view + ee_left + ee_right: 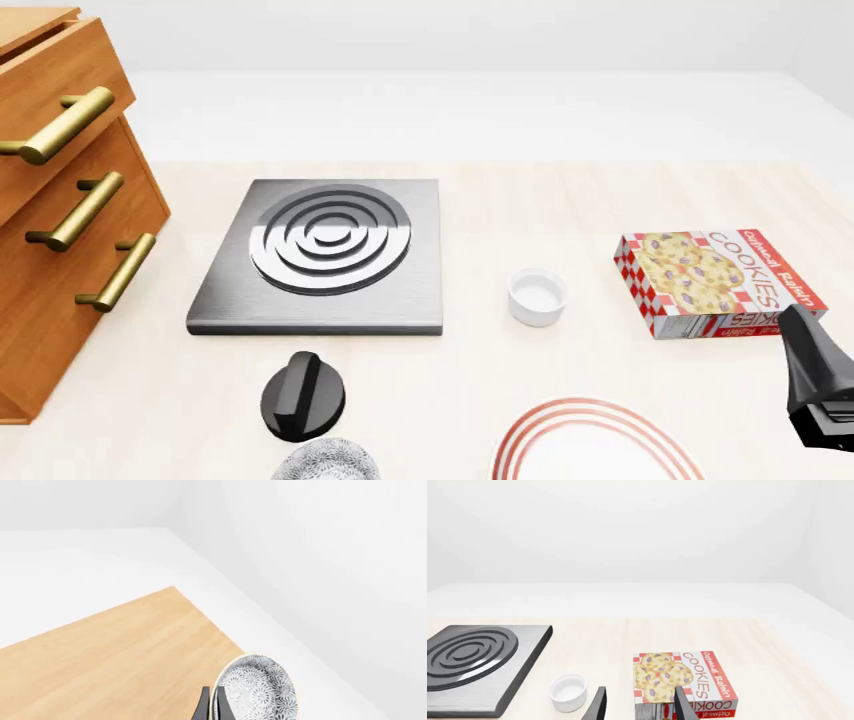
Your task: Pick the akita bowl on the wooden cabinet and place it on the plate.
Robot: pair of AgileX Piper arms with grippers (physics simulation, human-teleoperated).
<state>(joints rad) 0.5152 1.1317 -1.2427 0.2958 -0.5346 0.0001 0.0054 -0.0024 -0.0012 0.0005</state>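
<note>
The front camera looks down on the table (534, 190) from above. The right wrist camera, low and forward-facing, shares its stove (474, 665) and cookie box (684, 682). The left wrist camera looks close at the bowl (257, 690).

Glossy black rounded knob of the stove showed a raised central ridge in the front view. The right arm's black angular casing (821, 385) carried a lighter grey band near its lower end. Both wrist views showed thin, flat, dark grey fingers, the left pair (221, 702) and right pair (684, 705), tapering toward pointed tips.

Plain white walls (627, 530), pale wood table (561, 200)
</note>
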